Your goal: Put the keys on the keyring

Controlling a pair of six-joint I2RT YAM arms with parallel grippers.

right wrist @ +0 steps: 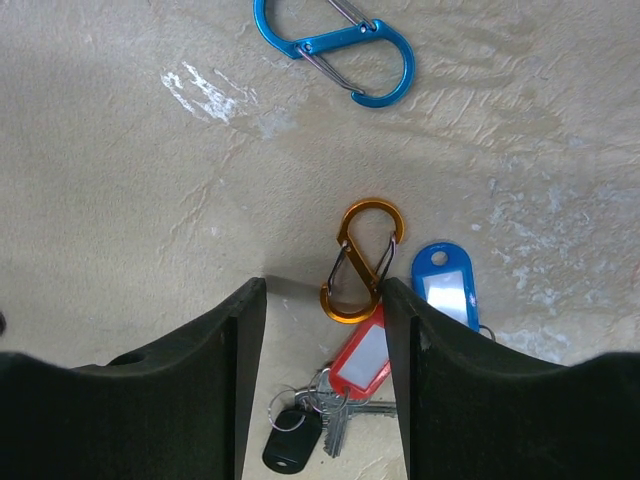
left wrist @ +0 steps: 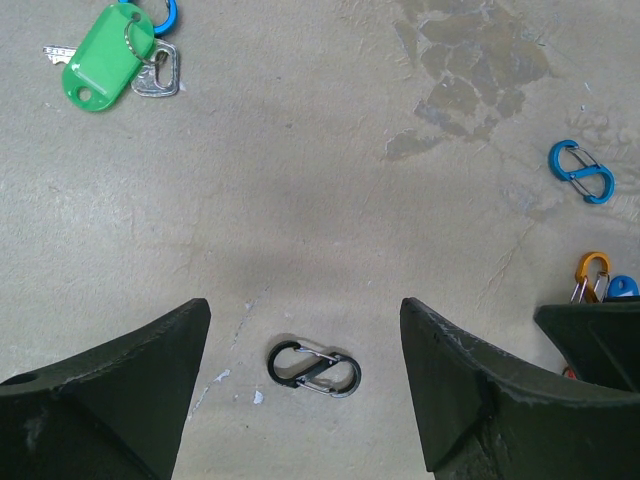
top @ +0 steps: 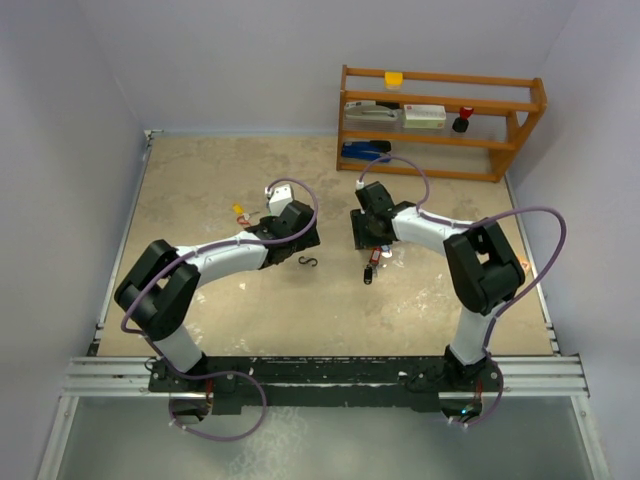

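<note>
- Your left hand (left wrist: 305,310) hangs over the desk (left wrist: 320,200) left of centre, fingers spread wide, gripping nothing.
- A black clip (left wrist: 313,369) lies flat in the gap between them, touching neither finger.
- The green-tagged key (left wrist: 105,57) lies well apart from that clip.
- Your right hand (right wrist: 322,285) sits near mid-desk, toward the right edge. Its fingers are partly apart and clamp nothing.
- The orange clip (right wrist: 362,262), red-tagged key (right wrist: 362,362) and black fob (right wrist: 292,446) lie in its gap.
- The blue tag (right wrist: 445,285) lies just beside the orange clip.
- The yellow-tagged key (top: 239,210) lies left of centre, nearer the far edge.
</note>
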